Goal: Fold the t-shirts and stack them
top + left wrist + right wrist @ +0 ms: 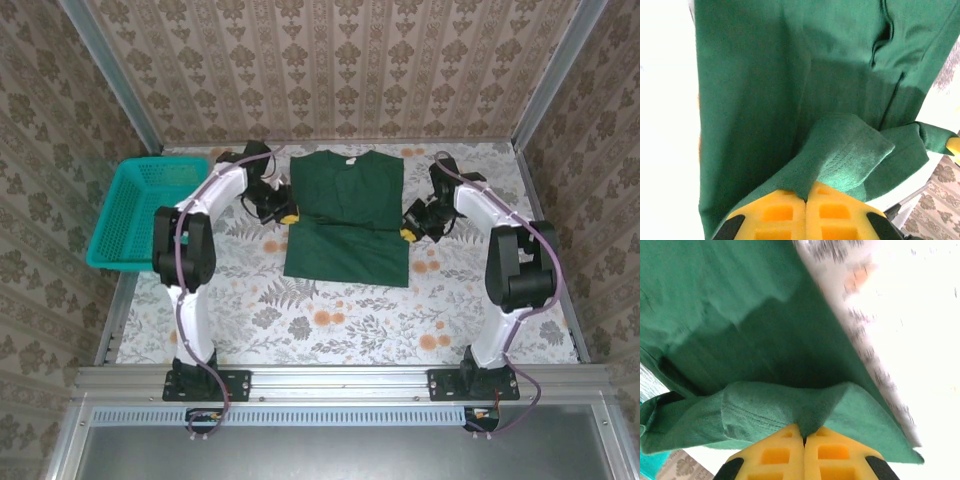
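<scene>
A dark green t-shirt (346, 215) lies flat in the middle of the floral table, neck toward the back wall, its sides folded in. My left gripper (287, 216) is at the shirt's left edge, shut on a pinch of green cloth (840, 155) between its yellow fingertips (785, 210). My right gripper (407, 232) is at the shirt's right edge, shut the same way on a fold of the t-shirt (790, 410). In both wrist views the pinched cloth rises off the shirt body below it.
A teal mesh basket (140, 212) stands at the table's left edge, beside the left arm. Patterned walls close in the back and both sides. A metal rail (340, 380) runs along the near edge by the arm bases.
</scene>
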Robot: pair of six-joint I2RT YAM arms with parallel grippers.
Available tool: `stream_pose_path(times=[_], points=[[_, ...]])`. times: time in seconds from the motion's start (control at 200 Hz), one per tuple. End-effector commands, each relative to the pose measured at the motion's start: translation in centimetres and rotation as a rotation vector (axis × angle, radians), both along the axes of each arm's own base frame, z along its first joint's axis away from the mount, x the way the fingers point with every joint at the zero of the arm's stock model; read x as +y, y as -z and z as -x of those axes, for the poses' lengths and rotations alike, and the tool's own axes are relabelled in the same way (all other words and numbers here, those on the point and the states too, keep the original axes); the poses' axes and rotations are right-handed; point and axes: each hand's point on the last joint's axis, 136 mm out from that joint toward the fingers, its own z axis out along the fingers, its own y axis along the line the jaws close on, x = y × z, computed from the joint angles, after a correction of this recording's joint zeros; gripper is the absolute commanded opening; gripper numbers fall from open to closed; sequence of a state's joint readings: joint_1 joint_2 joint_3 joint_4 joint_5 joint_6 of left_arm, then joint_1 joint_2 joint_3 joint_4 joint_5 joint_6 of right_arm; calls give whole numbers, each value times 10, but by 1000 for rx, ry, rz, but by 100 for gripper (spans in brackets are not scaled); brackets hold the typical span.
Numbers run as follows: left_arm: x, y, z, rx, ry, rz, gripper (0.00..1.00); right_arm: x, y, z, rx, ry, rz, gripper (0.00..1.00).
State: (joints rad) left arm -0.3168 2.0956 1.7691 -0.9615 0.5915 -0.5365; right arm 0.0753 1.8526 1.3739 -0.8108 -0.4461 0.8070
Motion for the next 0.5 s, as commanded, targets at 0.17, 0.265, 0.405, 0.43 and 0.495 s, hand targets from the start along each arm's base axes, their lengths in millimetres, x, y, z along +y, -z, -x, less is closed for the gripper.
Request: stream_pose_path(times=[0.17, 0.265, 0.405, 0.43, 0.495], points=[[16, 20, -17, 72, -7, -67, 0, -3, 17, -42, 11, -20, 33, 0], [16, 27, -25, 77, -18, -74, 0, -3, 25, -48, 36, -32, 41, 0], [13, 39, -35, 100, -39, -66, 0, -6, 33, -55, 64, -21, 38, 0], [12, 41, -37, 103, -41, -62, 0, -7, 33, -57, 63, -14, 36, 0], [14, 43, -43, 101, -53, -78, 0, -9, 32, -62, 61, 1, 32, 4]])
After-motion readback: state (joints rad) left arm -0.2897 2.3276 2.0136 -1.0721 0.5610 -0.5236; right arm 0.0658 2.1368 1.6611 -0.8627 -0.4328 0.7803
